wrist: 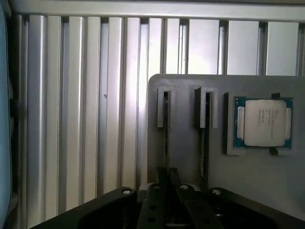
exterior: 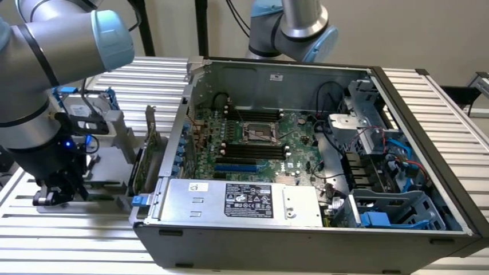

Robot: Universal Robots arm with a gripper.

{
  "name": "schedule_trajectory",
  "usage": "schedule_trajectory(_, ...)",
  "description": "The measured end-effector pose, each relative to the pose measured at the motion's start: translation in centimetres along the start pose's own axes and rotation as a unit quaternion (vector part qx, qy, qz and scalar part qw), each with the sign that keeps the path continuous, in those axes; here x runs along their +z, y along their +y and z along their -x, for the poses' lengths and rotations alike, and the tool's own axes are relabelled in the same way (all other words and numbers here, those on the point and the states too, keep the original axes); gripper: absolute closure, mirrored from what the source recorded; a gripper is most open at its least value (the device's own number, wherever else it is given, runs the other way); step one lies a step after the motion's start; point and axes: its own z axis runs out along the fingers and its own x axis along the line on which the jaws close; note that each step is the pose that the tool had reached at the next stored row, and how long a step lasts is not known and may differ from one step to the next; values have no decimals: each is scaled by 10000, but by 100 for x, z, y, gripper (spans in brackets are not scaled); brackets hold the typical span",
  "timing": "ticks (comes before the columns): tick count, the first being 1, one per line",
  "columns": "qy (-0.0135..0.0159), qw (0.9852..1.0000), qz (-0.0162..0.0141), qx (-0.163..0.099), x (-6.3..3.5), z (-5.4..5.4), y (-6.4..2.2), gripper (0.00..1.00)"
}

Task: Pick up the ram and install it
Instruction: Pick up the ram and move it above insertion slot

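The ram point(wrist: 166, 119) stands on edge in a slot of the grey tray point(wrist: 186, 157), its near end running in between the gripper's fingertips; the gripper point(wrist: 167, 180) has its jaws drawn almost together on that thin stick, so I judge it a grip on the ram, which sits in its slot. The open case point(exterior: 252, 71), the largest thing here, lies well apart from the gripper point(exterior: 55, 193), off to the exterior view's right, with the black memory slots point(exterior: 252, 152) on its board; the slatted table point(wrist: 71, 119) spreads beneath and beyond the gripper; the tray sits right under it; a second stick point(wrist: 204, 133) stands in the neighbouring slot, just beside the fingers; a square processor point(wrist: 265, 122) lies further out on the tray. The step in hand reads as the pick-up; the grasp looks made, the lift not yet begun. The next move calls for a straight pull along the slot's walls, with the stick kept upright and clear of its neighbour.
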Motion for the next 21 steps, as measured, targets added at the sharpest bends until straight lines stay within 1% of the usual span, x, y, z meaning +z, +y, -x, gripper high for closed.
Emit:
schedule_trajectory(8,-2,10000,0,0,-355,-3,11,87)
schedule_trajectory(13,-2,10000,1,0,-583,-6,-4,87)
schedule_trajectory(17,-2,10000,3,0,-768,-8,-37,87)
schedule_trajectory(21,-2,10000,6,0,-951,-12,-120,87)
